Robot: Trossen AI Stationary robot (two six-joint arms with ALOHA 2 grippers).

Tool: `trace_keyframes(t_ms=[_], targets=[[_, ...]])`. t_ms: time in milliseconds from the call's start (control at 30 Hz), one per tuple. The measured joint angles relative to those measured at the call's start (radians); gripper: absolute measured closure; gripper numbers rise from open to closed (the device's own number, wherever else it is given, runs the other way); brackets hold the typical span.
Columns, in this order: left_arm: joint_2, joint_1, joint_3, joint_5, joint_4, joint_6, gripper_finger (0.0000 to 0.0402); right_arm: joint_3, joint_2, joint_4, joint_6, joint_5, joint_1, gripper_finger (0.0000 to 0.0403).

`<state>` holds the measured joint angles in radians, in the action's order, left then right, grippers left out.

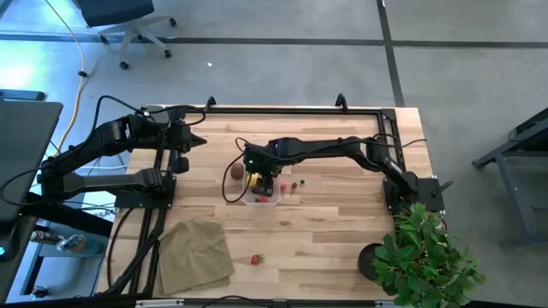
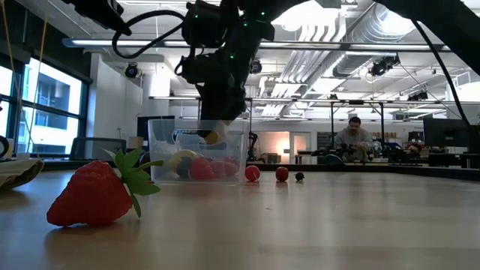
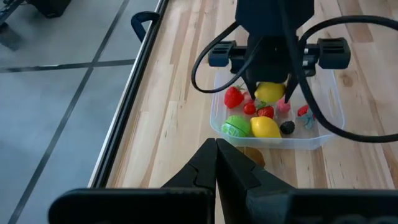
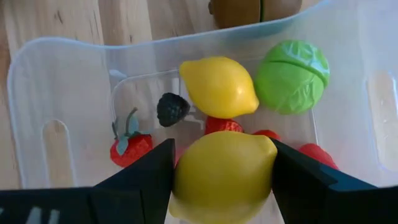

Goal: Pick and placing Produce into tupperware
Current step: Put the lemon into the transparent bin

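Gripping lemon (image 4: 222,174), right hand (image 4: 221,177) over tupperware (image 4: 56,81)

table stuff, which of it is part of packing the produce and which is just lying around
Job: tupperware; lemon held over it by the right gripper; lemon, green ball inside; kiwi, red berries, strawberry still on the table.

Lying about: tan cloth; potted plant; left gripper, parked.

Grey concrete floor (image 1: 257,21) crossed by dark seams, a rolling office chair (image 1: 128,21) beyond the table, tall windows (image 2: 41,105) at one side, bright ceiling ducts (image 2: 360,30) overhead, a person (image 2: 354,139) seated at distant desks.
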<state>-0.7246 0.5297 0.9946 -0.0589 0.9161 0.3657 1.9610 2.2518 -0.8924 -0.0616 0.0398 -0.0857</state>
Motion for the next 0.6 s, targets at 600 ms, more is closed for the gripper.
trace_keyframes(t_ms=[600], targets=[[0.0,0.0,0.0,0.0,0.0,0.0,0.0401,-0.048,0.007,0.035,-0.017,0.023,-0.015,0.0188]])
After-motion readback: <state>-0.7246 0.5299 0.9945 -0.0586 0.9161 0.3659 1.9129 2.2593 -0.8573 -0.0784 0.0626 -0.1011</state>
